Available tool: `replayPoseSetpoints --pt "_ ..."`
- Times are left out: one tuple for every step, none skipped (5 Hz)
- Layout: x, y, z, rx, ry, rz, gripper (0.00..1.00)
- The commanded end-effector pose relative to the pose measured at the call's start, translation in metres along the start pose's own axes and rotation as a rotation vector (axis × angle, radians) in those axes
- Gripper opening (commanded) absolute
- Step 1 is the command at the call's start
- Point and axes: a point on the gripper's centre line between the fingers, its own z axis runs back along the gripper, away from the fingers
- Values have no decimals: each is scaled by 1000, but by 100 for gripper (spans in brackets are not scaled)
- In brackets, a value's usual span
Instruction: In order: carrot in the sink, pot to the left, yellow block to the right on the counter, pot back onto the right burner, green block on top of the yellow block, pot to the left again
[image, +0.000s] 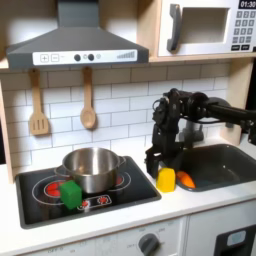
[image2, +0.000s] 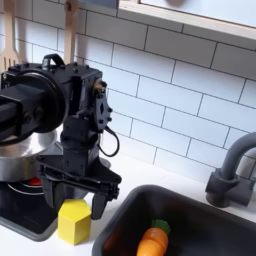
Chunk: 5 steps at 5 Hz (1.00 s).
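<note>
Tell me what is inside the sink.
The carrot lies in the sink, near the wall beside the yellow block. The basin's near part is cut off by the frame.

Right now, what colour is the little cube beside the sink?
Bright yellow; the yellow block shows best in the second exterior view.

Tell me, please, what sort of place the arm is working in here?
Most likely a toy play kitchen: a black cooktop with printed red burner rings carrying a steel pot, a dark sink with a curved faucet, and a range hood above white tile.
</note>
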Motion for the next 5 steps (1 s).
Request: replayPoseSetpoints --pt "16 2 35 -33 -58 1 100" --pt "24 6 50 -38 -84 9 100" --pt "22 15 59 -42 -90 14 100" --pt "12 26 58 -22 -45 2 100" --pt "2 42 56 -2 -14 11 100"
